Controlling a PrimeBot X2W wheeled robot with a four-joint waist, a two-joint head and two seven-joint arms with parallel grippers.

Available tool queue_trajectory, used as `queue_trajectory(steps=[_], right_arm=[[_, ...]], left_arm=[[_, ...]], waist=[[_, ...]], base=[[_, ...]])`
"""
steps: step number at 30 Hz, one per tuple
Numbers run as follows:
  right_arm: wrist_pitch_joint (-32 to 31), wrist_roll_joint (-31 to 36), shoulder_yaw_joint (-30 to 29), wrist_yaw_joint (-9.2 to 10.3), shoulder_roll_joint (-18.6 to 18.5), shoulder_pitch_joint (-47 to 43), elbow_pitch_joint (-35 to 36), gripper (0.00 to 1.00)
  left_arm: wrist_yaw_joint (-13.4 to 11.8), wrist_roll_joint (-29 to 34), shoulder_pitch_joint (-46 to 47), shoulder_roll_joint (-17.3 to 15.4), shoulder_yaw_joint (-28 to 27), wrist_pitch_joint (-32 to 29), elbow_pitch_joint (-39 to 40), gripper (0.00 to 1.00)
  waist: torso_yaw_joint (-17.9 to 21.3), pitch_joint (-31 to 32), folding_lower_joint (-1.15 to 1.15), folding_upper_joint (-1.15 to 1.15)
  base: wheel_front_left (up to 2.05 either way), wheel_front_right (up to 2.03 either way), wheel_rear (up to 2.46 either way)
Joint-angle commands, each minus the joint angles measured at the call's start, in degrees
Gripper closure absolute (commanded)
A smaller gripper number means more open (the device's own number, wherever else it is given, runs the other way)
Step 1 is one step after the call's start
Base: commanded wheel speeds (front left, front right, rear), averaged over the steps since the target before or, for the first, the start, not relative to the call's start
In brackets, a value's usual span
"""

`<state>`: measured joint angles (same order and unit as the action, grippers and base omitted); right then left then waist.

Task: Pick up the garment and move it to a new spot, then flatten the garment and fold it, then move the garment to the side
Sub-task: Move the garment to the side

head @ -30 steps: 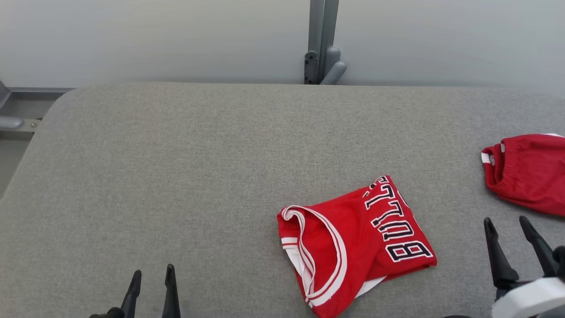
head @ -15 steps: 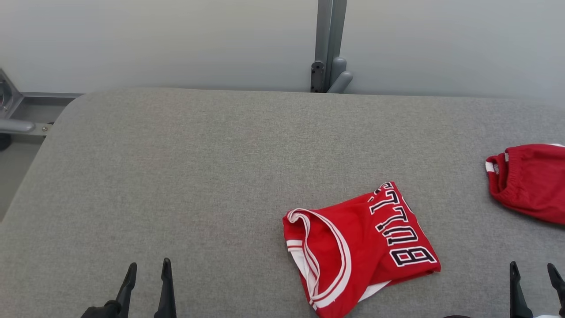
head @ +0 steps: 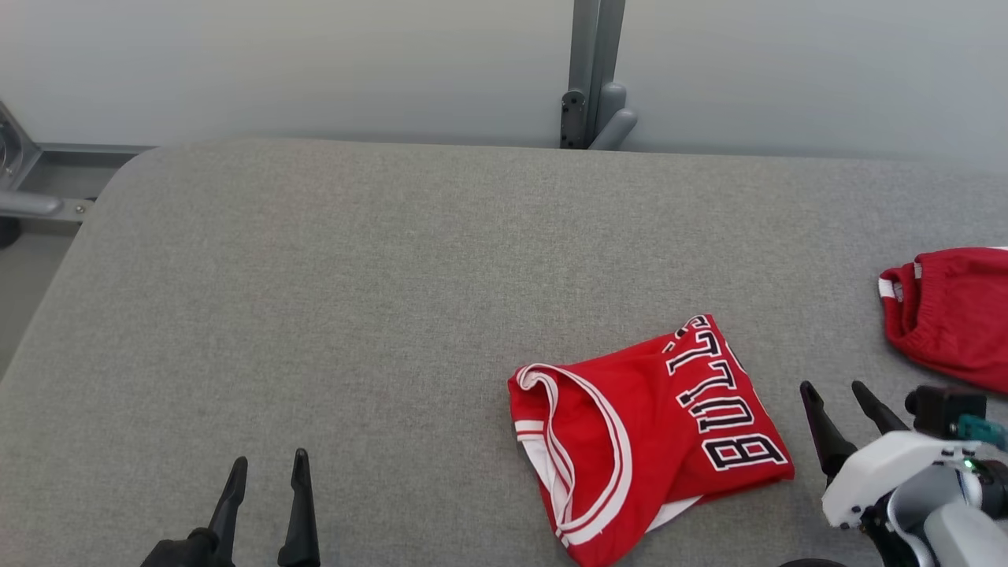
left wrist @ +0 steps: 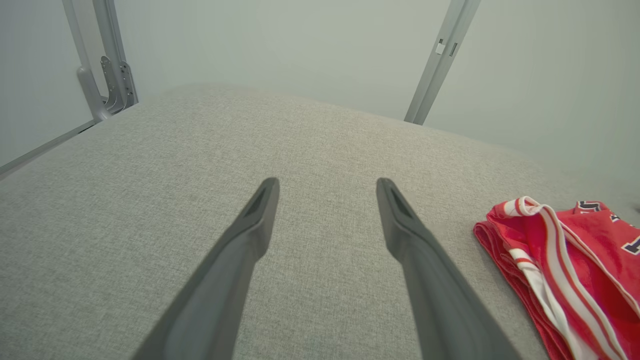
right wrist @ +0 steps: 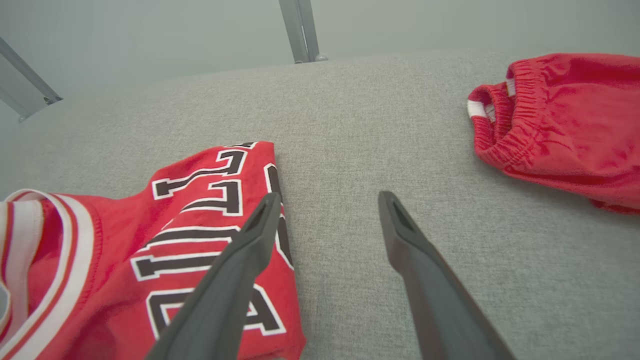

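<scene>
The garment, a red jersey (head: 646, 441) with white trim and black lettering, lies folded on the grey table (head: 354, 276), right of centre and near the front edge. My right gripper (head: 831, 387) hovers open just off the jersey's right edge, nothing between its fingers. In the right wrist view the right gripper (right wrist: 329, 196) has its left finger over the lettered edge of the jersey (right wrist: 125, 240). My left gripper (head: 270, 458) stands open and empty at the lower left, well clear of the jersey. The left wrist view has the left gripper (left wrist: 327, 184) over bare cloth, the jersey (left wrist: 575, 270) to its right.
Red shorts (head: 953, 315) with an elastic waistband lie bunched at the table's right edge, beyond my right gripper; they show as shorts (right wrist: 560, 125) in the right wrist view. A grey post (head: 594, 79) stands behind the table's far edge. Bare table stretches left and back.
The head camera has shifted a little. My right gripper moved down and closer to the jersey's right edge. The left gripper and the jersey have stayed put.
</scene>
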<state>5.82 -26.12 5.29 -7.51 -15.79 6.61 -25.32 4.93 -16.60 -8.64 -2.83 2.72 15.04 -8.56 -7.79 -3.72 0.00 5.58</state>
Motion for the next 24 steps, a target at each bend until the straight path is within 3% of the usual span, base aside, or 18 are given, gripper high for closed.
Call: queue_trajectory(steps=[1,8,12,17,18,19,20,24], right_arm=[[-3.1,-2.3,1.91,0.04,-2.06,1.77,-0.42,0.0],[-17.4,-13.41,8.86,0.03,-5.75,9.85,-1.59,0.0],[-20.31,-14.59,10.57,0.04,-6.6,13.16,-5.28,0.0],[-23.2,-18.81,11.37,0.02,-5.01,15.54,-8.72,0.0],[-24.02,-19.77,11.81,0.02,-4.88,15.99,-9.17,0.55],[-24.43,-20.71,12.22,0.02,-4.74,16.49,-9.28,0.81],[-24.97,-21.77,12.73,0.02,-4.63,16.89,-9.29,1.0],[-27.51,-25.58,15.05,0.02,-6.06,18.32,-7.13,1.0]], left_arm=[[-0.22,-0.2,1.05,-0.14,0.18,0.16,0.14,0.0],[-0.19,-0.85,3.31,-0.13,1.13,0.16,0.45,0.0],[-0.25,-1.55,5.28,-0.13,2.32,0.15,0.41,0.0],[-0.74,-2.27,6.77,-0.14,3.25,0.16,0.63,0.0],[-0.85,-2.38,7.05,-0.14,3.31,0.16,0.72,0.0],[-0.95,-2.48,7.33,-0.14,3.27,0.16,0.81,0.0],[-0.95,-2.61,7.58,-0.14,3.18,0.15,0.97,0.0],[-1.12,-2.77,8.32,-0.14,2.64,0.15,1.59,0.0]], waist=[[-0.59,-1.06,0.0,0.0],[-2.68,-5.55,0.0,0.0],[-4.12,-7.71,0.0,0.0],[-4.69,-9.01,0.0,0.0],[-4.6,-9.2,0.0,0.0],[-4.45,-9.37,0.0,0.0],[-4.21,-9.47,0.0,0.0],[-2.55,-9.58,0.0,0.0]], base=[[0.0,0.0,0.0],[0.0,0.0,0.0],[0.0,0.0,0.0],[0.0,0.0,0.0],[0.0,0.0,0.0],[0.0,0.0,0.0],[0.0,0.0,0.0],[0.0,0.0,0.0]])
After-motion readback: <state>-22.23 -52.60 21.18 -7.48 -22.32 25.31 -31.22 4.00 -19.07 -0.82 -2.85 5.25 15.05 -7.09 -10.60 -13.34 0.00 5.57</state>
